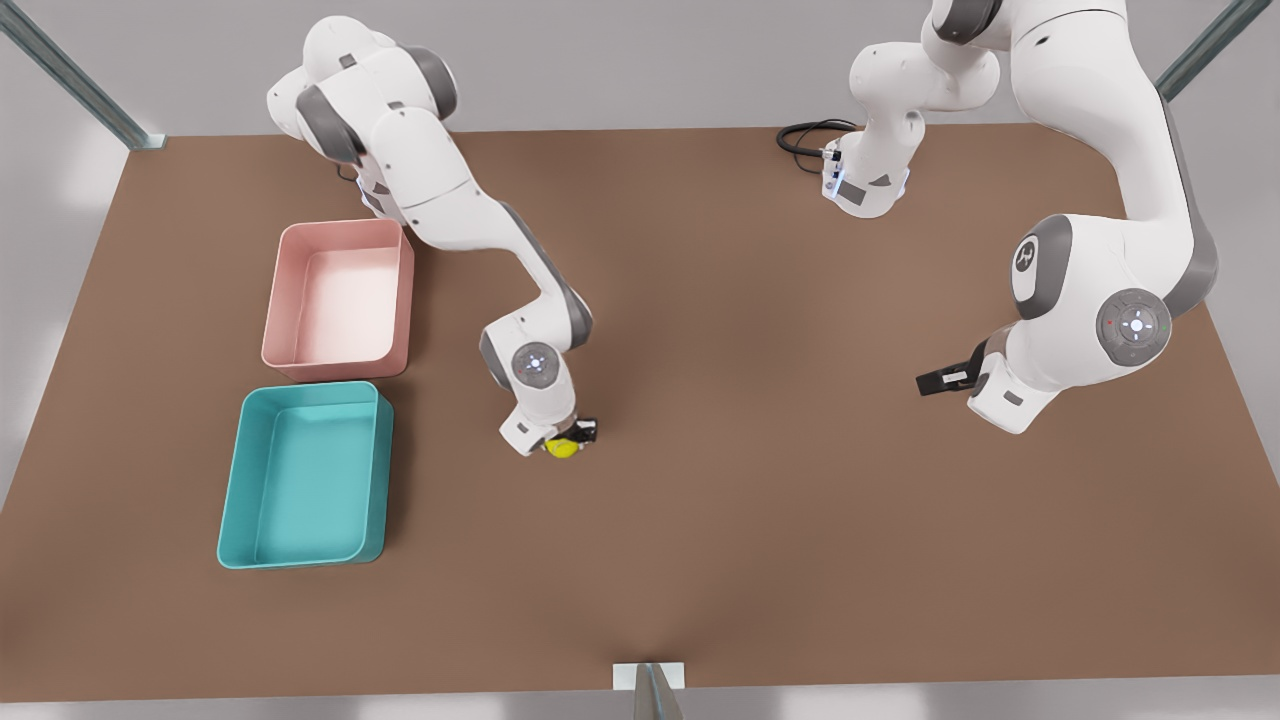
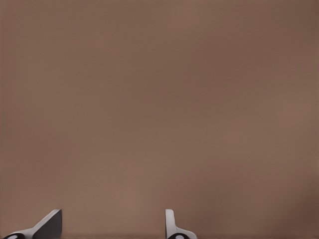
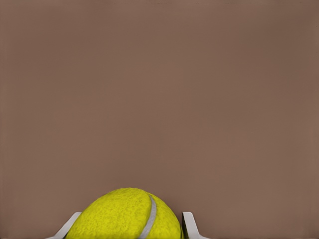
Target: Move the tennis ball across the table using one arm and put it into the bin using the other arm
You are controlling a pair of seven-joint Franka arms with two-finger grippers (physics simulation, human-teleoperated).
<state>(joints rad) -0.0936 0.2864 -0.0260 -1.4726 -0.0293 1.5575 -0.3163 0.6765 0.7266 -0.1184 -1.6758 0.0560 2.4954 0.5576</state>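
Front view: listed from its left to its right.
Bins: the pink tray sits behind the teal bin, the two just apart, both near the front view's left edge of the table.
Right arm: reaches from the far left corner, elbow bent, wrist pointed down — right gripper low over the tabletop just right of the bins.
Tennis ball: between the right gripper's fingers, which close on its sides; well apart from the bin.
Open room: bare brown tabletop across the middle and the near edge.
Left arm: folded at the front view's right; left gripper points left, held above the table — fingers spread apart, gripping nothing.
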